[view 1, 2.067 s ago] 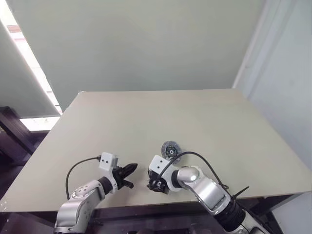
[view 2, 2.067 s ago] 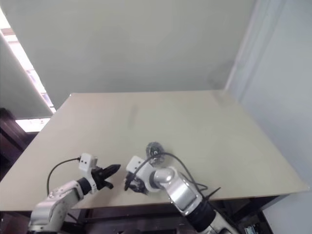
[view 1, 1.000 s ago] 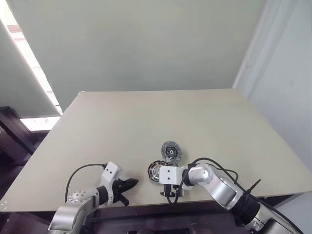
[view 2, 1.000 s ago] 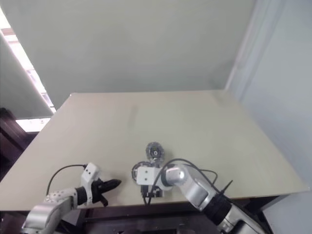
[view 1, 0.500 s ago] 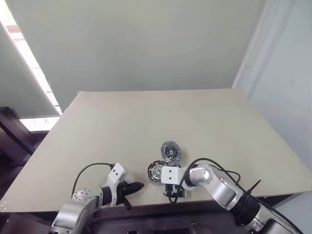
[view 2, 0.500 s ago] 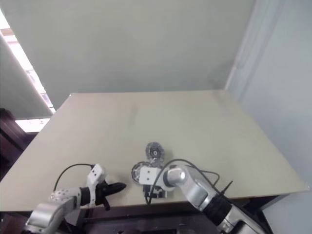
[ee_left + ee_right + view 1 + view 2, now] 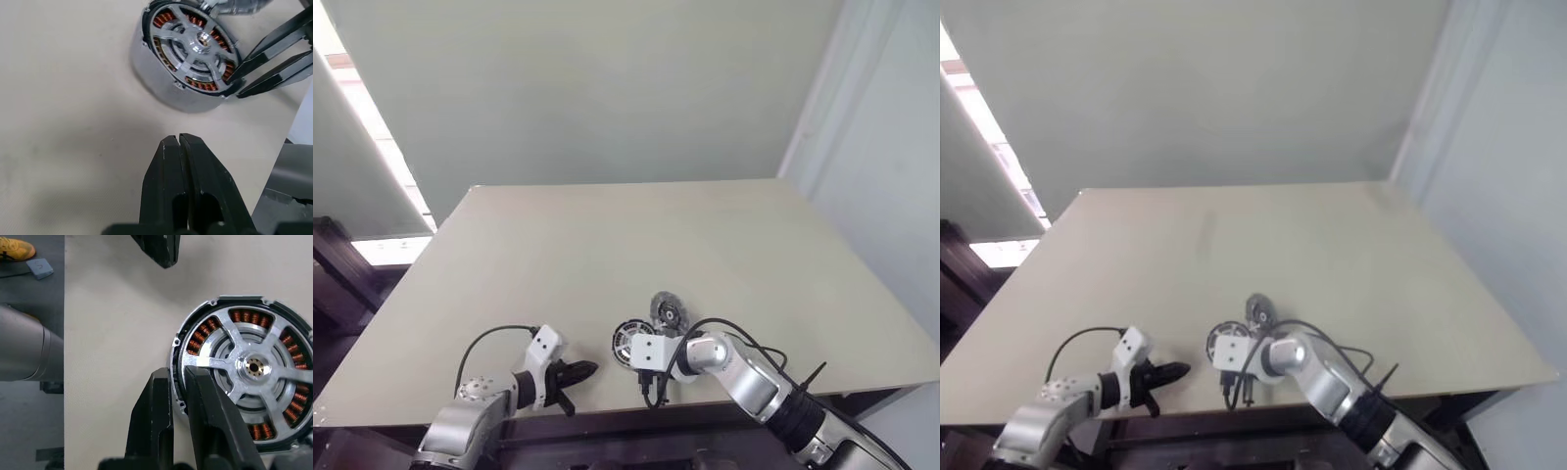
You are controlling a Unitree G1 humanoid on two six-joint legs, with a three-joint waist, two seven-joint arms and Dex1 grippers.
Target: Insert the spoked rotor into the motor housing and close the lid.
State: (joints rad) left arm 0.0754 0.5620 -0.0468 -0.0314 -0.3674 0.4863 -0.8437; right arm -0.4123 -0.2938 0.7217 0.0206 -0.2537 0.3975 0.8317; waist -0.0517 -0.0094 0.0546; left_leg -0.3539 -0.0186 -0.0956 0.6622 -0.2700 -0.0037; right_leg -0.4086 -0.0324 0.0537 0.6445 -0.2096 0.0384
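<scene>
The left gripper [image 7: 179, 142], its two black fingers pressed together and empty, points at the round motor housing [image 7: 188, 61] of copper-orange windings near the beige table's [image 7: 607, 245] front edge. The shiny silver spoked rotor [image 7: 254, 367] sits inside it. The right gripper [image 7: 176, 374] pinches the housing's rim. Just behind, the grey disc lid [image 7: 668, 313] is partly hidden by the right arm's cable.

Right gripper [image 7: 177, 382], open a second ago, now pinches the rim of the motor housing [image 7: 247, 394]; spoked rotor [image 7: 254, 367] sits inside; lid [image 7: 668, 312], just beyond the gripper, appears shifted slightly rightward and nearer.
</scene>
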